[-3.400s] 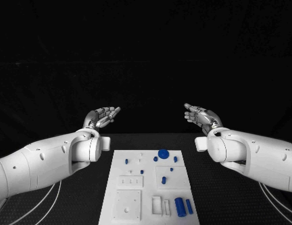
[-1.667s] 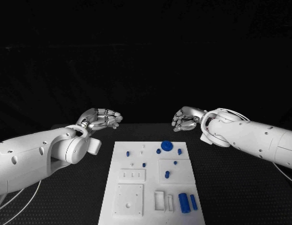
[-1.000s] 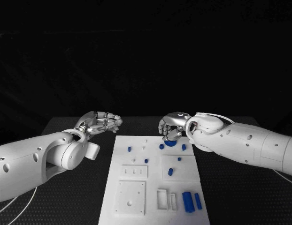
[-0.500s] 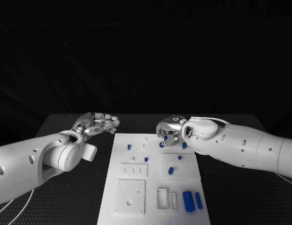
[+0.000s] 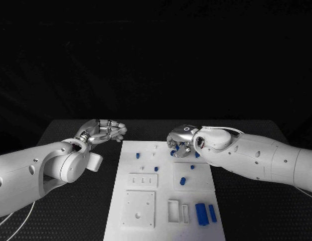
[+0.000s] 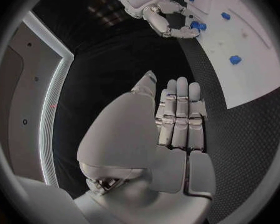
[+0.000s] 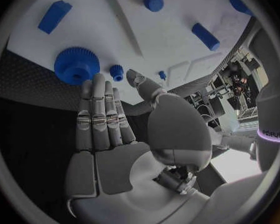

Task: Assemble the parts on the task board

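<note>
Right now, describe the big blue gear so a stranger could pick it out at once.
Start at the white task board in the middle of the black table, and go to its far end, where the right robot hand hovers. The big blue gear lies there, round with a toothed rim, far wider than the small blue pieces nearby.

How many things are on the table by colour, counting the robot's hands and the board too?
Blue, large gear: 1
Blue, smaller parts: 8, one of them partly under the right hand
White, task board: 1
Silver, left hand and right hand: 2
Total: 12
</note>
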Available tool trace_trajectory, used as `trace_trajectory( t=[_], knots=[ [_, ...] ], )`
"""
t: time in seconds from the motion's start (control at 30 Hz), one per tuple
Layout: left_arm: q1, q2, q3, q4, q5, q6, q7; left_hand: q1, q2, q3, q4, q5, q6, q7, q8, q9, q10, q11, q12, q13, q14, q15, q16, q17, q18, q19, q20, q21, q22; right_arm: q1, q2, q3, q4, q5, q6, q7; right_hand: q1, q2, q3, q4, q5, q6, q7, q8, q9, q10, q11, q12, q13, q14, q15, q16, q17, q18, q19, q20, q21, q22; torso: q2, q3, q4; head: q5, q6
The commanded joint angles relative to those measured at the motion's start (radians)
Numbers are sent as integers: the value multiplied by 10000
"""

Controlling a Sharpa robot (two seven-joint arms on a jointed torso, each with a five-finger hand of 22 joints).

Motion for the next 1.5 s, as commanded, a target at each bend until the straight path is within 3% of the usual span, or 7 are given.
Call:
trace_trajectory(
  t=[0.03,0.43,0.73,1.1,1.37,1.5],
  knots=[
    [16,-1,15,40,56,172,97,-93,39,-71,-4,55,35,10,-58,-9,53,26,-63,-15,48,-4,21,10,163,-33,-20,58,229,0,50,-2,-61,-239,62,-33,83,-32,123,28,-111,27,-22,-52,-21,-27,-22,-17,-22,67,-3,-55,77,60,76,-25,56,26,29,5,8,20,-4],
    [17,11,17,35,56,212,103,-124,38,-82,-3,57,31,17,-66,-17,49,31,-79,-18,45,-4,16,19,163,-41,-21,71,226,-77,145,-54,-125,-377,216,-47,118,19,438,44,-359,193,-24,-19,-19,194,-88,38,-17,188,-54,-160,411,60,179,-53,78,163,69,3,-27,76,-92],
    [18,15,19,38,57,236,94,-138,41,-86,-2,58,29,19,-69,-20,49,33,-85,-20,43,-3,13,22,163,-45,-21,76,225,-109,208,-85,-169,-487,322,-67,84,99,618,57,-547,371,-49,24,-2,421,-168,72,38,365,-127,-149,712,60,350,-122,162,314,79,-12,-5,61,-159],
    [18,22,19,17,59,277,57,-165,41,-92,-1,58,21,25,-79,-27,46,36,-97,-23,39,-2,8,28,163,-53,-20,85,223,-170,283,-122,-264,-744,448,-122,148,220,1225,133,-1074,664,-157,80,29,725,-277,87,185,522,-221,-43,1107,60,569,-218,264,525,102,-18,-21,75,-216],
    [18,22,19,10,60,324,9,-178,33,-98,-4,56,8,33,-90,-34,41,39,-109,-25,35,-1,3,33,164,-61,-20,91,221,-228,343,-180,-338,-819,497,-182,142,165,1262,110,-1081,692,-170,90,38,748,-286,81,201,522,-231,-29,1152,60,584,-231,283,560,109,-19,-15,91,-269],
    [18,8,19,13,60,357,-21,-218,28,-108,0,33,-15,46,-108,-46,30,47,-128,-31,26,2,-6,41,162,-73,-17,101,219,-241,324,-234,-351,-850,498,-270,40,31,1197,80,-1061,640,-149,51,24,681,-256,27,194,458,-207,-59,1179,60,525,-212,270,588,106,-30,-23,103,-292]
  ],
)
